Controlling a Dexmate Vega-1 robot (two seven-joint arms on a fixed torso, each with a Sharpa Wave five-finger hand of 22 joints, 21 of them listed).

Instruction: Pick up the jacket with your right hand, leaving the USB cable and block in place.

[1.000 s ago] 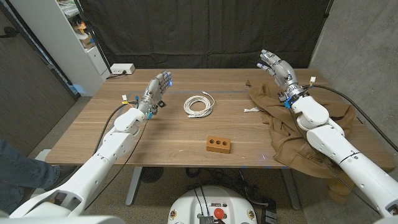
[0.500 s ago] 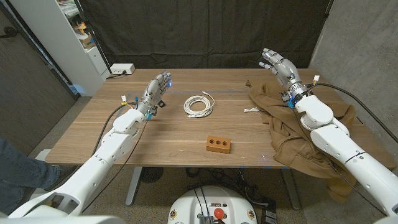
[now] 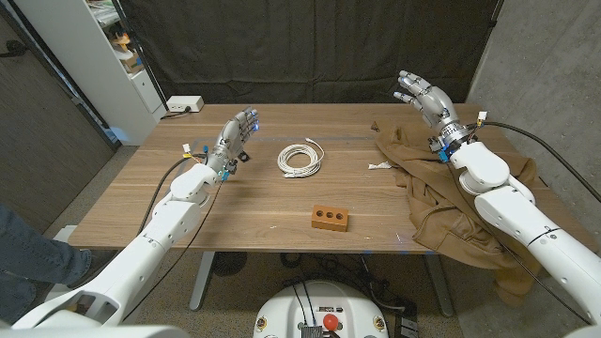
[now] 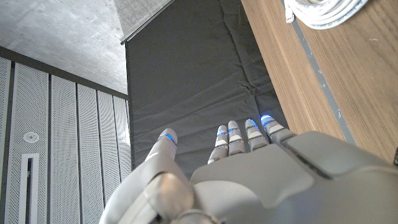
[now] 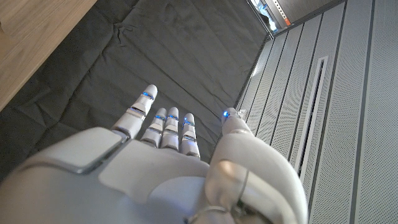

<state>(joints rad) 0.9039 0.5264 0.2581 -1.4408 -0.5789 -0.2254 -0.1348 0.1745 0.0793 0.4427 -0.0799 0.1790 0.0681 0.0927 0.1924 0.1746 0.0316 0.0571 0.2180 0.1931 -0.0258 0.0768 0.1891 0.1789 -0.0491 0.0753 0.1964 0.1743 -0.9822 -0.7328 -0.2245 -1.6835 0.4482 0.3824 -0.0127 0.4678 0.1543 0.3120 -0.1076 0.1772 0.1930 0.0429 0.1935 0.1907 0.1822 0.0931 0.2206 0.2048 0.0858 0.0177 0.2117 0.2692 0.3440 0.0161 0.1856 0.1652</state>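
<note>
A brown jacket lies crumpled over the table's right end and hangs off the edge. My right hand hovers above its far part, fingers spread and holding nothing; the same hand points at the dark curtain in the right wrist view. A coiled white USB cable lies mid-table, its edge also in the left wrist view as the cable. A small brown block with holes sits nearer the front. My left hand stays over the table's left side, fingers extended, holding nothing.
A white tag lies beside the jacket. A white power box sits at the far left corner of the wooden table. A white shelf stands at far left, a black curtain behind.
My right hand has barely moved over the jacket. The left arm, cable and block have not moved.
</note>
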